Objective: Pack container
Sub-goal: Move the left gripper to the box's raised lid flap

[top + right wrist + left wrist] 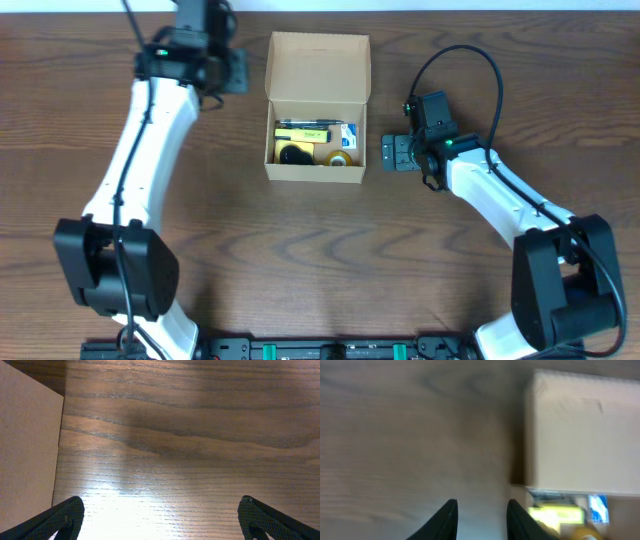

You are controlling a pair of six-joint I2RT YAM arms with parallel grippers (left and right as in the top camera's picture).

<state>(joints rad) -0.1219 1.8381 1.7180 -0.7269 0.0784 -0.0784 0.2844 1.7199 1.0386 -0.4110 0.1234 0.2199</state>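
Dark wood-grain tabletop (pixel 300 260), seen from above. The right tool (pixel 388 153), fingers spread wide and empty, sits just beside a small tan cardboard box (pixel 315 172), at its 3 o'clock. The box stands mid-tabletop with its flap lid (pixel 318 62) open toward 12 o'clock and small items (pixel 318 145) in yellow, black and blue inside. The left tool (pixel 238 72) is at the box's 10 o'clock, fingers slightly apart, holding nothing.

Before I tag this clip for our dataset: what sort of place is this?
Likely a robotics lab bench: a wood-grain table, a white left arm and right arm over it, and an open cardboard box holding small items.
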